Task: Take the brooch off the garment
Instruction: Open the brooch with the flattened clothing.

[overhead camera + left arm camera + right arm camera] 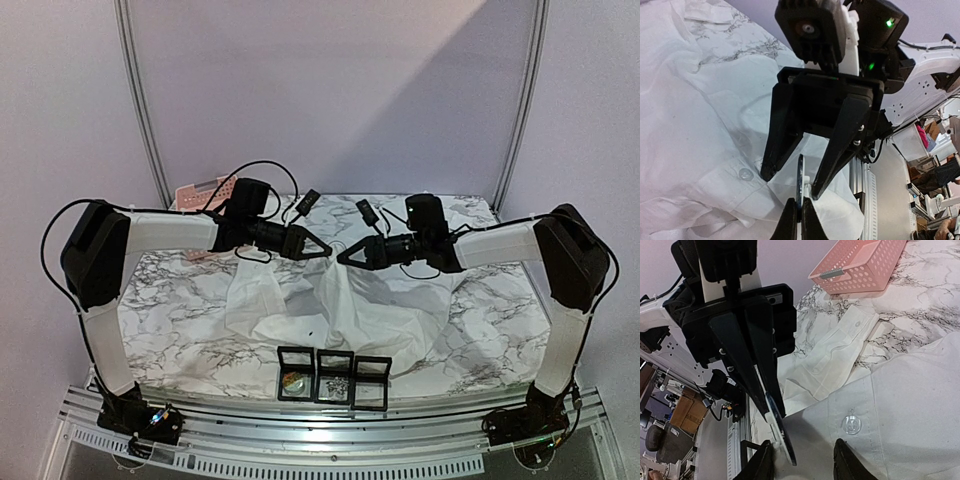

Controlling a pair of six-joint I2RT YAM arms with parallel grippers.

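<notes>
The white garment [330,310] lies spread and wrinkled on the marble table, and part of it is lifted between the two arms. The brooch [801,180] is a thin dark disc seen edge-on, with a small white backing piece. My left gripper [801,215] is shut on its lower edge. My right gripper [792,183] faces it with jaws apart, one finger on each side of the brooch. In the right wrist view the brooch [781,430] hangs close to the left finger of my right gripper [804,460]. A clear shirt button [852,424] sits just beside it.
A pink perforated basket [200,193] stands at the back left of the table [180,320]. Three black display boxes [333,377] line the front edge. The two arms meet tip to tip above the garment's middle.
</notes>
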